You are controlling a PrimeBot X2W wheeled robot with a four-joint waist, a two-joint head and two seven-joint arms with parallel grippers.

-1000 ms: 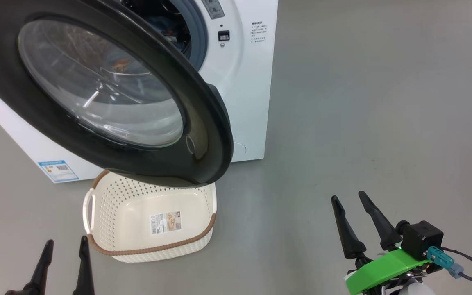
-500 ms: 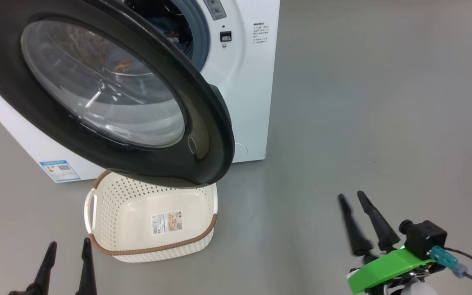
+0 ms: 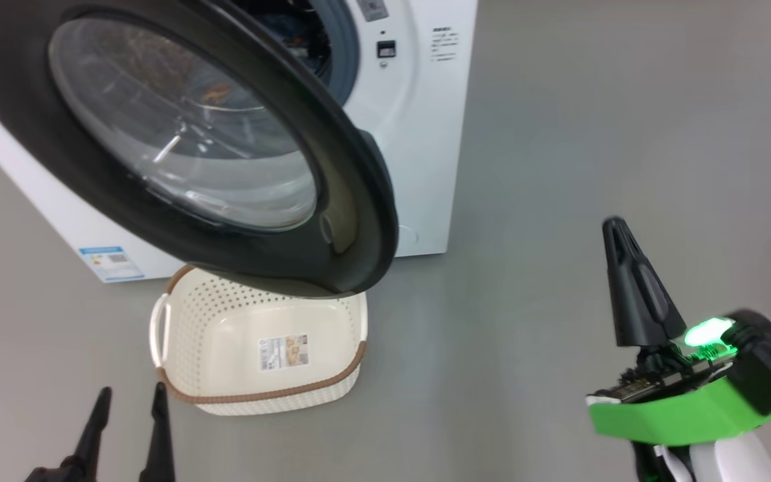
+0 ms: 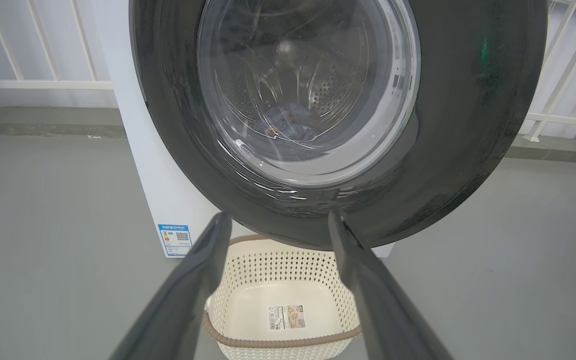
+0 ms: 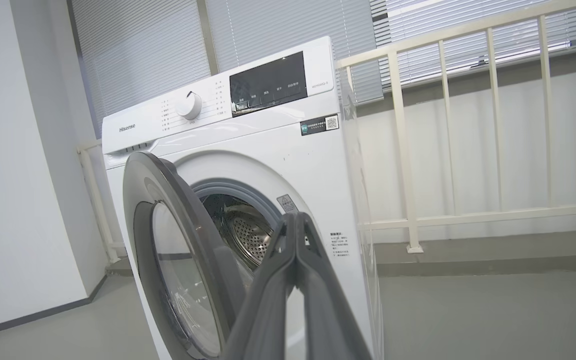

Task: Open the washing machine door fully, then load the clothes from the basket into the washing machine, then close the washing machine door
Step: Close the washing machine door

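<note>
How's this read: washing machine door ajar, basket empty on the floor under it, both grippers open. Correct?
Not quite. The right gripper is shut, its fingers pressed together in the right wrist view. The rest stands: the washing machine door ajar, the basket empty on the floor under it, the left gripper open.

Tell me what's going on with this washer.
The door of the washing machine stands partly open. The clothes lie inside it, seen through the glass, and the basket on the floor below is empty. The left tool is open, low near the basket. The right tool is shut, raised right of the door, touching nothing.
</note>
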